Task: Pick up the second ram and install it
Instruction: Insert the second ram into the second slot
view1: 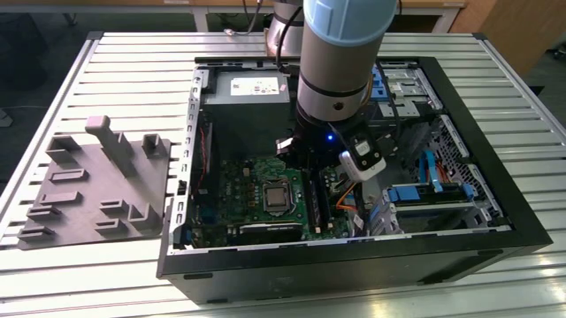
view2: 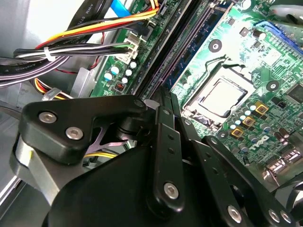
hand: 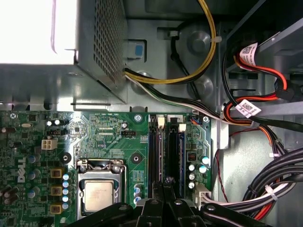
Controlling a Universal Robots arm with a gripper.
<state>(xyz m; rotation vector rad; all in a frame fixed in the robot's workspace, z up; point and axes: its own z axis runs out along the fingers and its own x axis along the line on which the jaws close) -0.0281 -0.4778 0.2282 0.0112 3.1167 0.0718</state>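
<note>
My gripper (view1: pixel 307 171) hangs low inside the open computer case, right over the memory slots (view1: pixel 317 199) of the green motherboard (view1: pixel 252 192). In both wrist views the fingers stand close together, shut on a thin dark stick seen edge-on, the second ram (hand: pixel 169 156) (view2: pixel 179 49). It runs in line with the slots, between the two white end clips (hand: pixel 161 122). Beside it another stick with a blue edge (hand: pixel 181 151) sits in its slot. Whether the held ram is fully down in its slot I cannot tell.
The processor socket (hand: pixel 98 194) lies beside the slots. Bundled cables (hand: pixel 274 184) and the power supply box (view1: pixel 248 99) crowd the case around the gripper. Blue drive brackets (view1: pixel 415 193) sit at the exterior view's right. A grey moulded holder tray (view1: pixel 97 189) lies on the slatted table at the exterior view's left.
</note>
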